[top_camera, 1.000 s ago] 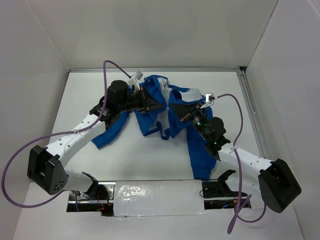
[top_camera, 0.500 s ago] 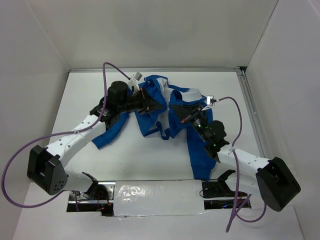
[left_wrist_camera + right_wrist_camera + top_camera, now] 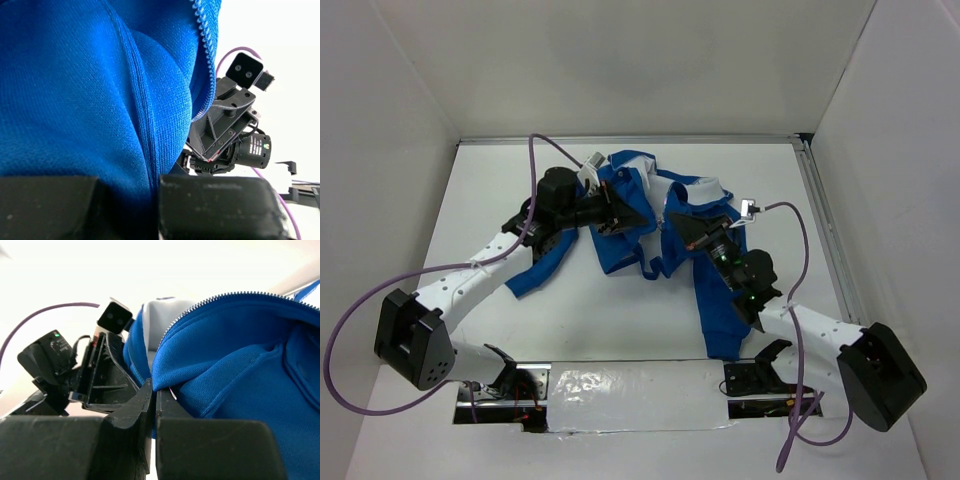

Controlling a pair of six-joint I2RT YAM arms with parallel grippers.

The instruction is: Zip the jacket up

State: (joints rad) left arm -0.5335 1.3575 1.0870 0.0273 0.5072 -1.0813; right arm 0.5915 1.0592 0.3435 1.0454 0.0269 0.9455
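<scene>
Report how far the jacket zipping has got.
Done: left gripper and right gripper each shut on the jacket beside zipper teeth. In hand: apparently lining the edges up. Remaining: the front gapes, white lining showing; no teeth look joined, so all zipping remains.

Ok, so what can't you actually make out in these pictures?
1. Slider: seen in no view. In the top view the jacket is bunched, and its folds, the left gripper and the right gripper cover the front.
2. Left wrist view: blue cloth fills much of the frame, and the teeth run off the top edge.
3. Right wrist view: the fingers hide how much cloth is pinched.
</scene>
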